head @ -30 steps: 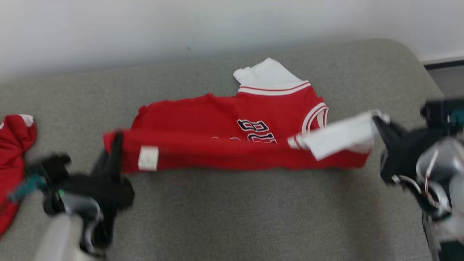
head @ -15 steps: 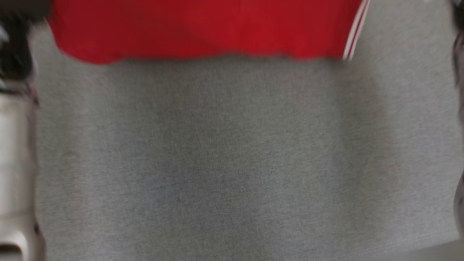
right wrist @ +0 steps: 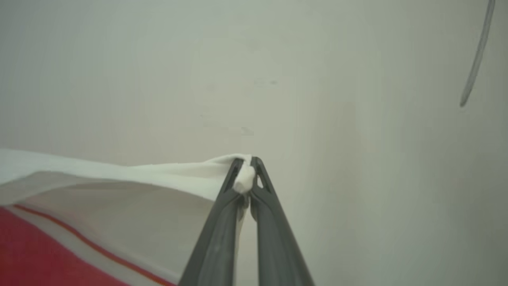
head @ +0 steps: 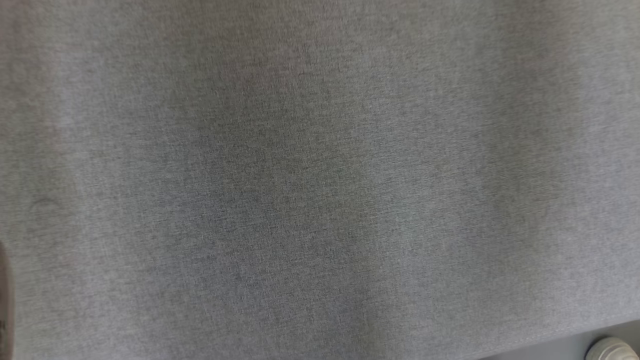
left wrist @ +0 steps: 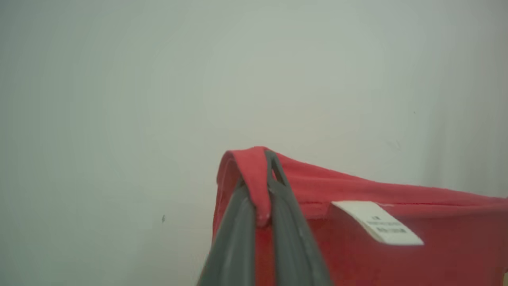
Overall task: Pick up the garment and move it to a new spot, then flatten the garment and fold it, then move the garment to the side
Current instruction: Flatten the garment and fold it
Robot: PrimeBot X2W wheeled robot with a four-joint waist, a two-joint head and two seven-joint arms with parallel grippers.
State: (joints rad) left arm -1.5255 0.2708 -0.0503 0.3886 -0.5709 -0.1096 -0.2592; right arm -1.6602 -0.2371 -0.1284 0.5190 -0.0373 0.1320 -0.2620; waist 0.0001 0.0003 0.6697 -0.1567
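Garment [left wrist: 436, 250] came first in the left wrist view: its red cloth filled the lower right of the frame and ran off the right edge, with a plain pale wall [left wrist: 158, 79] behind it. The left gripper [left wrist: 257, 171] rose from the bottom middle, its two dark fingers [left wrist: 234, 238] clenched on a fold of the red cloth that looped over the tips. A white label [left wrist: 377, 227] with unreadable print stuck out just right of the fingers.

In the right wrist view the right gripper [right wrist: 247, 167] stood at the lower middle, its fingers pressed together on a bunched bit of the white sleeve [right wrist: 119, 186]. From that pinch the sleeve stretched to the left edge of the frame. Below it, in the lower left corner, a thin red stripe crossed white trim, then came the garment's red body. A pale wall stood behind here too, and a thin grey cable [right wrist: 476, 55] hung in the upper right corner.

The head view looked down on a grey woven surface [head: 320, 180], faintly shadowed through its middle. A darker strip of floor [head: 565, 354] cut across the lower right corner, with a pale round object [head: 609, 349] at the bottom edge. A pale sliver [head: 4, 300] touched the left edge low down; what it was could not be told.
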